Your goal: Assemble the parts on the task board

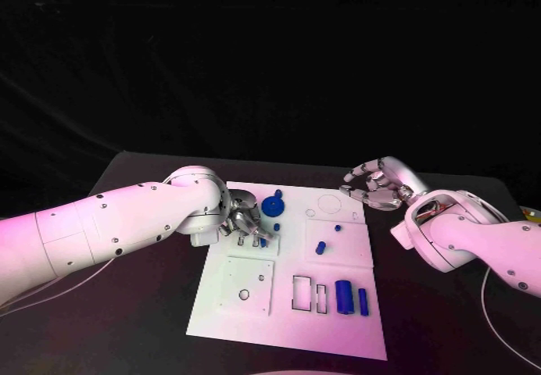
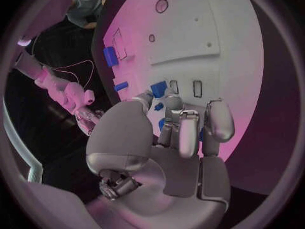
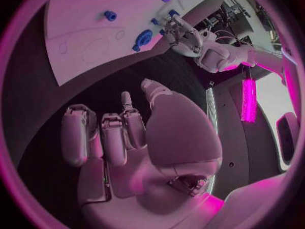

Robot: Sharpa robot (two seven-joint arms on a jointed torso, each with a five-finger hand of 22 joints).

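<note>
Two risks: the left hand (image 1: 242, 221), fingers curled onto a small blue part (image 1: 276, 227), may jam it askew; the right hand (image 1: 377, 187), half-curled and holding nothing, hovers off the task board (image 1: 338, 312).

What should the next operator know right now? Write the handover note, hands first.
Left hand: over the task board at its left side, fingers above small blue parts; whether it holds one, cannot tell.
Right hand: off the board's far right corner, fingers curled, holding nothing.
Parts: round blue piece near the far edge, two long blue pieces lying at the near right.
Left: several outlined slots unfilled.
</note>
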